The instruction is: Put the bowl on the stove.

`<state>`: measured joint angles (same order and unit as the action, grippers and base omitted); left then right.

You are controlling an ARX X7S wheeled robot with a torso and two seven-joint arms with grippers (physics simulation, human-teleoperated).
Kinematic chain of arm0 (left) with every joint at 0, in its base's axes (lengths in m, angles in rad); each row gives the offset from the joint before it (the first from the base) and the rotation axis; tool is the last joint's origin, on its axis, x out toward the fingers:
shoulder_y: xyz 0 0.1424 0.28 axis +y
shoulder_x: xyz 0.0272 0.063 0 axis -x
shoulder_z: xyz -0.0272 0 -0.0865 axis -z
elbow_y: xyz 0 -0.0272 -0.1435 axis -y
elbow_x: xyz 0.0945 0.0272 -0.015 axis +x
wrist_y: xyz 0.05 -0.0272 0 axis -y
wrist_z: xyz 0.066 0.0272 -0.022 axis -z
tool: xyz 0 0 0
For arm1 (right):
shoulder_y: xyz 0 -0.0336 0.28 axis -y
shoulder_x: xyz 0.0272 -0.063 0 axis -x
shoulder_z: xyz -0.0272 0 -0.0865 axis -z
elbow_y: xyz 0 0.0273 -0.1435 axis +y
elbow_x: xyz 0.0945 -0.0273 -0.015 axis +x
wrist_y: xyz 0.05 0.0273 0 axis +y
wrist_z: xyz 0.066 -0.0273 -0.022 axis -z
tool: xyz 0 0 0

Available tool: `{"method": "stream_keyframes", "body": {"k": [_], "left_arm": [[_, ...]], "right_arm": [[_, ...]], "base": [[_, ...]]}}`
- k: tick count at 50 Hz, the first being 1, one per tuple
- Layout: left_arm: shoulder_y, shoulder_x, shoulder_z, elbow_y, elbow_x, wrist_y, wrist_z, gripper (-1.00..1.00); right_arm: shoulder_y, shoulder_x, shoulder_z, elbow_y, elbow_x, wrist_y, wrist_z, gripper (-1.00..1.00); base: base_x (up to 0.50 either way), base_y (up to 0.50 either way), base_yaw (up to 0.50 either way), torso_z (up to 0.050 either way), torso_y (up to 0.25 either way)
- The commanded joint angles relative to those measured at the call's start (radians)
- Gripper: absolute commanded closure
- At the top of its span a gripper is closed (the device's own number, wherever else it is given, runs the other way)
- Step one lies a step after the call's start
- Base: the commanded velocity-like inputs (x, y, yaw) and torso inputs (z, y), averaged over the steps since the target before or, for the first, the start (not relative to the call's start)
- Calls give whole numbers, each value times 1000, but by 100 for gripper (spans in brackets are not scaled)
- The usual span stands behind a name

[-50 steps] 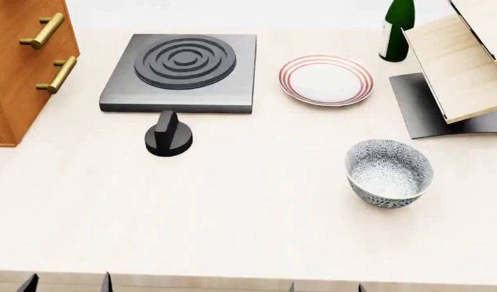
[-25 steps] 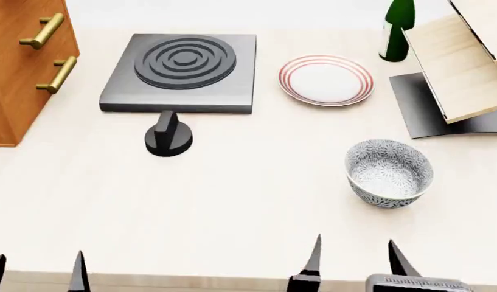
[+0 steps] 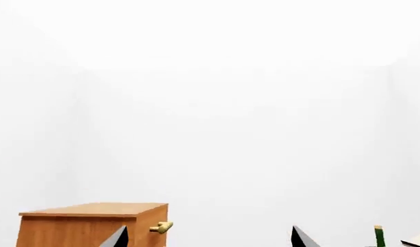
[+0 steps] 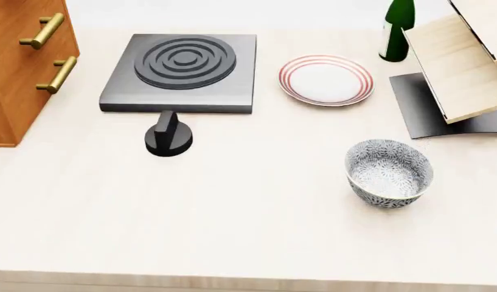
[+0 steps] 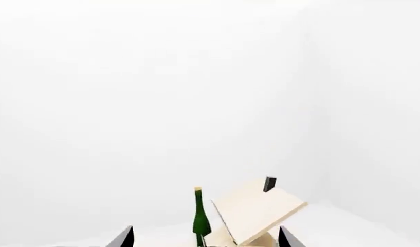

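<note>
Bowl (image 4: 389, 173) sits upright on the counter (image 4: 232, 219), near-right side, well apart from the stove (image 4: 182, 72) at far left-centre; nothing on the stove's burner rings; black knob (image 4: 168, 134) just in front of the stove, red-ringed plate (image 4: 326, 79) beside the stove's right edge, green bottle (image 4: 398, 27) and a tilted wooden rack (image 4: 459, 67) at far right, wooden cabinet (image 4: 25, 61) at far left; neither hand shows in the head view; left hand (image 3: 208, 239) and right hand (image 5: 205, 237) only show fingertip points in their wrist views, tips spread well apart, nothing between them, both cameras facing the blank wall so they look raised and level; task not begun, step in hand is reaching for the bowl; probably best with the right hand, nearer side; come down over one rim wall, one finger inside and one outside, pinch firmly; lift high enough to clear the knob and plate, then travel left and set it centred on the rings.
</note>
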<state>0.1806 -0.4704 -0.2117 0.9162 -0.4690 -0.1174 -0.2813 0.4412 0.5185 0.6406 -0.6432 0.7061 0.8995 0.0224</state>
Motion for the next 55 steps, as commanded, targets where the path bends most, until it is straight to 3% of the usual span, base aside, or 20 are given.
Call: {"method": "stream_keyframes", "body": {"k": [1,8,13,55], "left_arm": [[230,-419,-58,130,-83,325,-357,-100],[452,-592,-167,130,-23,523,-545,-100],[542,-646,-220,129,6,587,-614,-100],[549,-673,-215,115,12,578,-655,-100]], "right_arm": [[47,118,434,-62,229,188,-47,-100],[35,139,573,-43,287,220,-59,-100],[25,129,592,-42,285,210,-67,-100],[-28,74,479,-56,221,138,-100,-100]], "base": [[0,0,0,0,0],[0,0,0,0,0],[0,0,0,0,0],[0,486,0,0,0]]}}
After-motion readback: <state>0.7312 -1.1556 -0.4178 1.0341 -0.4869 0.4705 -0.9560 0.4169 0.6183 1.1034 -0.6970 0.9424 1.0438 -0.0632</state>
